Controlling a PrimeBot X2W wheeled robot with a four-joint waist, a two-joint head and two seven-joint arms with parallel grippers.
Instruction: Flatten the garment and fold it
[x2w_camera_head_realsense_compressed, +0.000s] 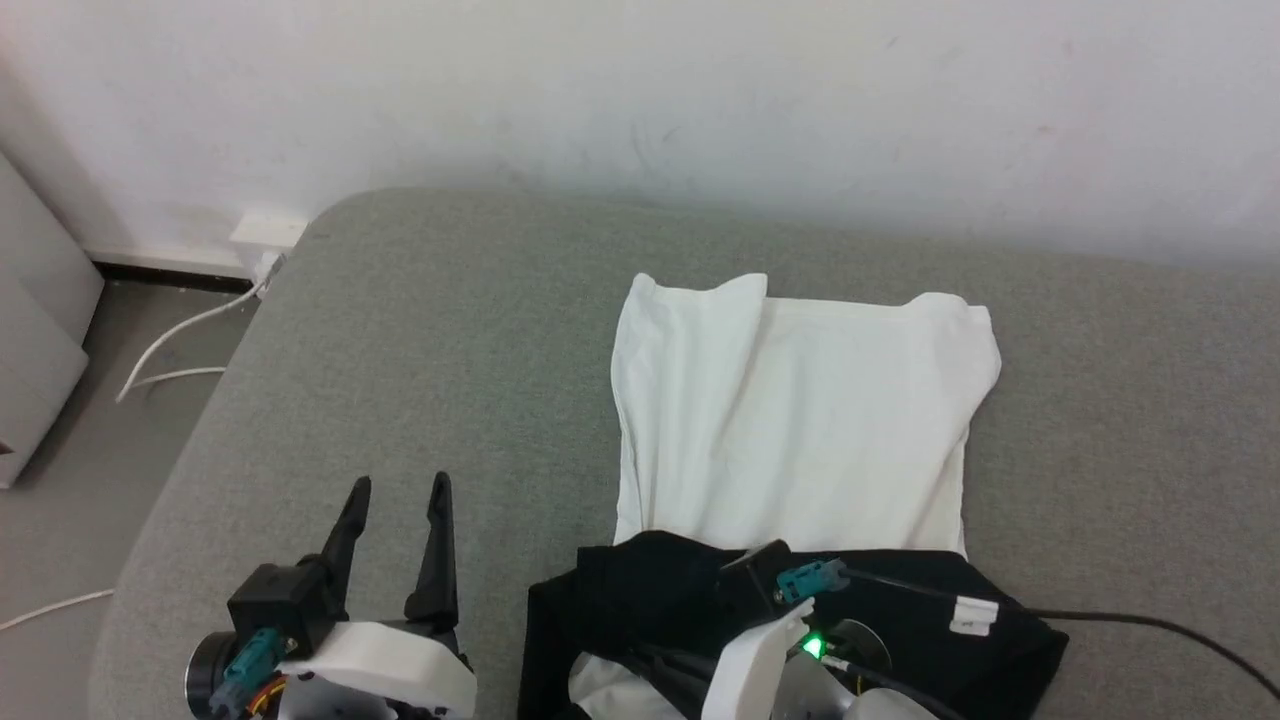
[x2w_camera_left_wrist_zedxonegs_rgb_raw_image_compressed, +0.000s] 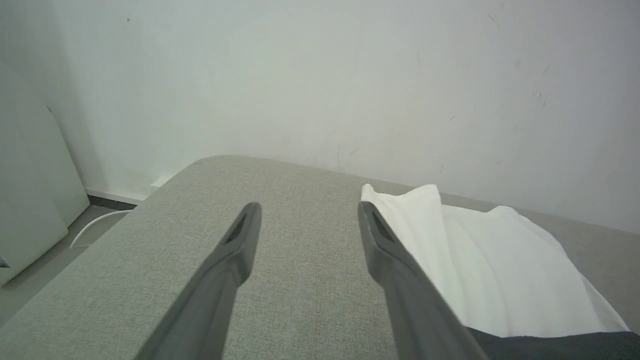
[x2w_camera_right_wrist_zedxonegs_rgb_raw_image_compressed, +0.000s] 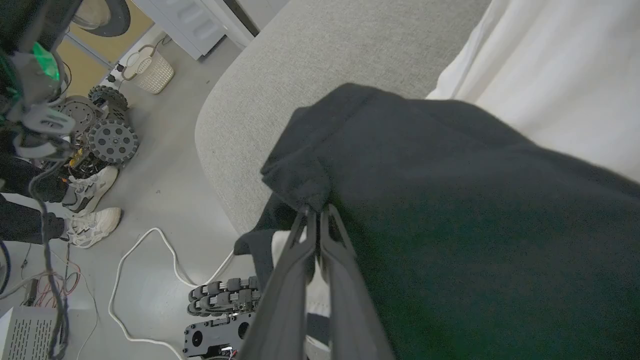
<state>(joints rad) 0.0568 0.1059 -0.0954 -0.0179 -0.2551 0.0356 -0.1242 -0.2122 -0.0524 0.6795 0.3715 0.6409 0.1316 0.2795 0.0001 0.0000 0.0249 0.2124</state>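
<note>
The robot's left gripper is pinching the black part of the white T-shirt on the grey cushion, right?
No, it is the right gripper pinching the black part of the soft white T-shirt on the grey fabric cushion; the right wrist view shows it. The left gripper is open.

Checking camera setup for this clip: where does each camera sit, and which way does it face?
Head view: on the head, looking down at garment and grey cushion; open left gripper and right wrist show.
Left wrist view: along the left gripper's spread fingers, over the cushion toward the wall.
Right wrist view: along the right gripper, shut on the garment's black part, toward the floor.
All share garment and cushion.
</note>
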